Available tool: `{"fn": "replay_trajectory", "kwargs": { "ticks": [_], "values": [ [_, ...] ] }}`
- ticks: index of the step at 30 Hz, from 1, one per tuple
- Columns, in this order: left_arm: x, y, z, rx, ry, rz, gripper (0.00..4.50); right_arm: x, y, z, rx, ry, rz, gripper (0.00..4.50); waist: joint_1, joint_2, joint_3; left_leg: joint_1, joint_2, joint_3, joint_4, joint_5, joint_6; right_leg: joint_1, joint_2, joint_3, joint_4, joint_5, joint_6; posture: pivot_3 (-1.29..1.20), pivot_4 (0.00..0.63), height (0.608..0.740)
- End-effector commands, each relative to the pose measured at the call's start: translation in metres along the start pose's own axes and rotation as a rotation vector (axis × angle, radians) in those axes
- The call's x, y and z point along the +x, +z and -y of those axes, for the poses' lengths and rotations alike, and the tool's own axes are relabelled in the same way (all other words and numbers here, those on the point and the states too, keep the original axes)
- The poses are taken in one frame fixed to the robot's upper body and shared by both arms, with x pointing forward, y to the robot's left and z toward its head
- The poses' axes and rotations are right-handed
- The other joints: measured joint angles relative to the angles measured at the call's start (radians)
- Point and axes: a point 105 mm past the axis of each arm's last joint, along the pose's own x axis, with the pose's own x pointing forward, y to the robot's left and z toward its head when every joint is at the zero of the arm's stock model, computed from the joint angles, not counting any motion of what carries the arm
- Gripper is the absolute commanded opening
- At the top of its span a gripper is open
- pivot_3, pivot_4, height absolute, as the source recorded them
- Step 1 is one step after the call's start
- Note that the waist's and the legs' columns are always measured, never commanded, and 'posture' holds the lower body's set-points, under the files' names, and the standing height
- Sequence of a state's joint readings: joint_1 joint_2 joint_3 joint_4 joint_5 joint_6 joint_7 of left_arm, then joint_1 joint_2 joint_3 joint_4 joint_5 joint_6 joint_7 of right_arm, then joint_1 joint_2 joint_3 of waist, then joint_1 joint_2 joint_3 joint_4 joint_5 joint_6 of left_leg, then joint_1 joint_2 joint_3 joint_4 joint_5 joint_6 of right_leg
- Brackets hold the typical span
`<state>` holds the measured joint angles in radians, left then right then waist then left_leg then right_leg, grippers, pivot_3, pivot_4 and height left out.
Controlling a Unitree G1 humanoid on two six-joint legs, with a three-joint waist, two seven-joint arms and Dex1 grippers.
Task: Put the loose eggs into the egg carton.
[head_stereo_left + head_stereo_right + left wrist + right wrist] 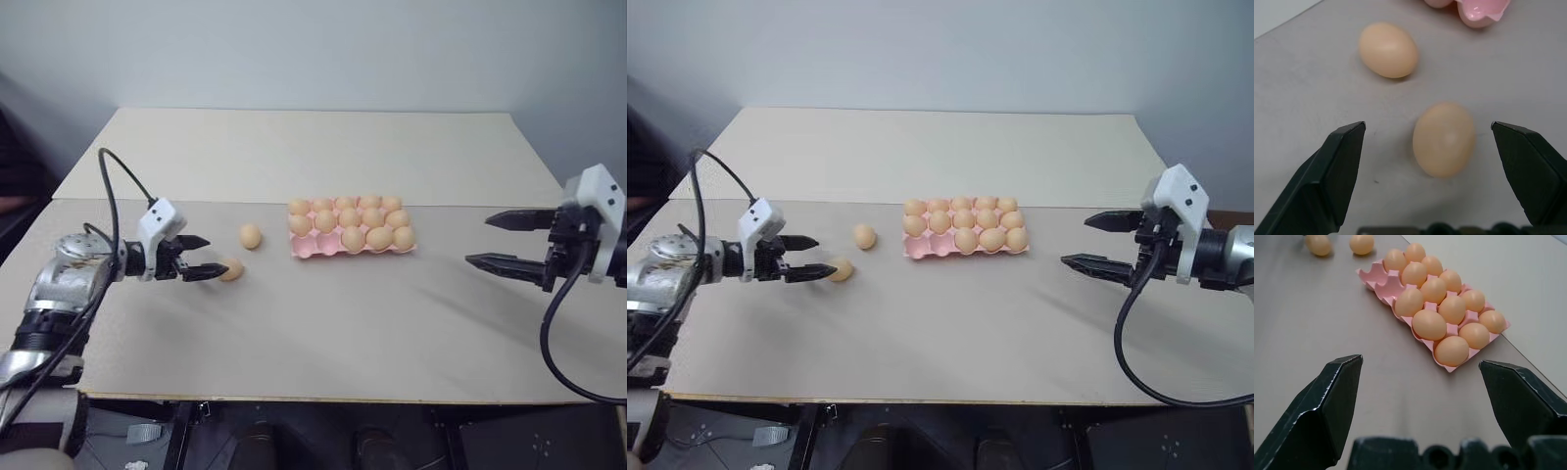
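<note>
Nearest, left gripper: jaws wide apart, low over the table, its tips on either side of one loose egg without touching it; in the left wrist view this egg's long axis runs roughly along the fingers. Beyond it, second loose egg, lying on the table apart from the first, its long axis slanting across that view. Right gripper: jaws wide apart, empty, well clear of the tray's right end. Farther, egg carton: mid-table, long side across the table, mostly filled; the right wrist view shows two empty cups at the end nearest the loose eggs.
</note>
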<state>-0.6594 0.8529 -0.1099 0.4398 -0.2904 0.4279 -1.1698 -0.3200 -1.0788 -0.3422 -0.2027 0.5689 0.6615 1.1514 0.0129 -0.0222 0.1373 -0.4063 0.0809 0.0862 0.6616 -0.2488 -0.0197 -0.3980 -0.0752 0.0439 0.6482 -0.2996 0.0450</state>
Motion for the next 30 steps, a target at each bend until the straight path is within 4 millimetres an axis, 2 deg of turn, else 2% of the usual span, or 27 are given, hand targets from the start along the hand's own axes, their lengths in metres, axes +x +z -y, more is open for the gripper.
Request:
{"fn": "replay_trajectory", "kwargs": {
  "ticks": [1,8,12,18,20,22,25,30],
  "values": [
    [0.004,0.001,-0.002,0.032,-0.023,-0.019,4.5,-0.011,0.013,0.0,-0.044,-0.03,0.015,4.44,0.0,0.0,0.0,0.0,0.0,0.0,0.0,0.0,0.0,0.0,0.0,0.0,0.0,0.0,0.0,0.0,0.15,0.74],
    [0.016,-0.011,-0.002,0.077,-0.042,-0.082,4.5,-0.015,0.011,-0.003,-0.038,-0.041,0.006,4.44,-0.001,0.0,0.0,0.001,0.0,-0.001,0.0,0.0,0.0,0.0,0.0,0.0,0.001,0.0,0.0,0.0,0.15,0.74],
    [0.02,-0.011,-0.003,0.087,-0.034,-0.075,3.61,-0.014,0.011,-0.005,-0.035,-0.042,0.005,4.5,0.0,0.0,0.0,0.001,0.0,-0.001,0.0,0.0,0.0,0.001,0.0,-0.001,0.0,0.0,0.0,0.0,0.15,0.74],
    [0.024,-0.005,-0.001,0.082,-0.038,-0.032,1.76,-0.012,0.01,-0.008,-0.029,-0.038,0.005,4.5,-0.001,0.0,0.0,0.001,0.0,-0.001,0.001,0.0,0.0,0.002,0.0,-0.001,0.0,0.0,0.0,0.0,0.15,0.74],
    [0.025,-0.005,0.0,0.082,-0.039,-0.026,1.52,-0.011,0.01,-0.008,-0.029,-0.038,0.006,4.5,-0.001,0.0,0.0,0.001,0.0,-0.001,0.001,0.0,0.0,0.002,0.0,-0.001,0.0,0.0,0.0,0.0,0.15,0.74],
    [0.023,-0.003,0.001,0.083,-0.036,-0.008,1.49,-0.011,0.011,-0.007,-0.031,-0.04,0.006,4.5,-0.001,0.0,0.0,0.001,0.0,-0.001,0.001,0.0,0.0,0.002,0.0,-0.001,0.0,0.0,0.0,0.0,0.15,0.74],
    [0.02,0.01,0.005,0.068,-0.021,0.074,1.49,-0.011,0.012,-0.007,-0.035,-0.045,0.008,4.5,-0.001,0.0,0.0,0.001,0.0,-0.001,0.001,0.0,0.0,0.002,0.0,-0.001,0.0,0.0,0.0,0.0,0.15,0.74],
    [0.025,0.064,0.033,0.041,-0.003,0.368,1.48,-0.011,0.013,-0.01,-0.039,-0.051,0.012,4.5,0.005,0.0,0.0,0.001,0.0,-0.003,0.002,0.0,0.0,0.003,-0.001,-0.002,0.001,0.0,0.001,0.0,0.15,0.74]
  ]
}}
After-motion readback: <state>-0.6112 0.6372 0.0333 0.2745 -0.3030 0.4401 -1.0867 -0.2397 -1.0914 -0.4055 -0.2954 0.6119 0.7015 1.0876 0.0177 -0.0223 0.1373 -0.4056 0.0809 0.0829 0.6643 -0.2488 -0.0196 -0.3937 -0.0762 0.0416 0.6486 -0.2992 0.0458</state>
